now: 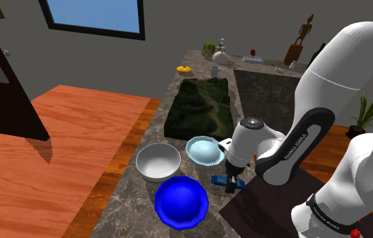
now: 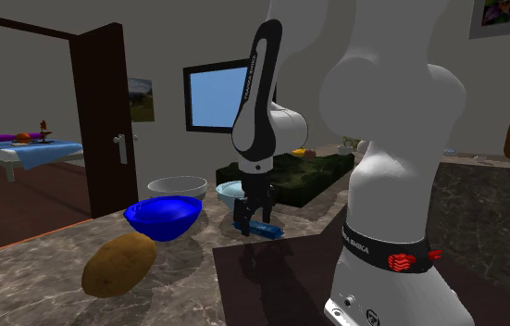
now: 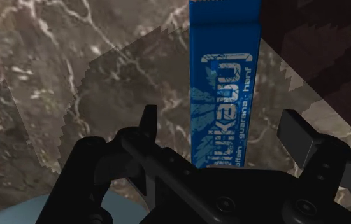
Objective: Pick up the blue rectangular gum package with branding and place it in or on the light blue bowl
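The gum package (image 3: 225, 95) lies flat on the marbled counter (image 3: 53, 83), directly under the gripper (image 3: 223, 130). The black fingers (image 3: 298, 137) stand spread on either side of it, clear of both long edges. In the wrist view its far end is cut off at the edge and its near end is hidden behind the gripper's body. Large pale lettering runs along the blue wrapper, but I can't read the big word with any certainty. The small print beside it reads "guarana · hanf", and the word before that is partly covered.

From the shoulder view the gripper (image 1: 232, 182) covers the middle of the package (image 1: 220, 180), which lies near the light blue bowl (image 1: 205, 150) without touching it. In the second exterior view the arm (image 2: 260, 102) hides part of that bowl (image 2: 232, 192). A black band on the arm's base carries lettering; "EMIKA" is all I can read.
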{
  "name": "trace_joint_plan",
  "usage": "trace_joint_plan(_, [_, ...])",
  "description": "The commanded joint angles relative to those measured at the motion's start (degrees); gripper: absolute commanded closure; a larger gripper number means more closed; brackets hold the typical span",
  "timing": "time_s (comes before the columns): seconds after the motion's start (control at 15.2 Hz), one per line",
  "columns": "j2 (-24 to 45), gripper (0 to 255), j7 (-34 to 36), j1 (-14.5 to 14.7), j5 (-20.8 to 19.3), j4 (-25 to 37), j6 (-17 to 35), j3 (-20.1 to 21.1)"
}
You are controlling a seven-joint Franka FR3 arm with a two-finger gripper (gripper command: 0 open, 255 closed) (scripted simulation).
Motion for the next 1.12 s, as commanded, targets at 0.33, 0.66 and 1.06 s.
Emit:
trace_joint_plan(0.33, [0.0,255,0.0,0.0,0.0,0.0,0.0,0.0])
trace_joint_plan(0.66, [0.1,255,0.1,0.0,-0.2,0.0,0.1,-0.1])
trace_joint_plan(1.06, [-5.5,255,-3.6,-0.3,5.0,-0.8,-4.6,1.7])
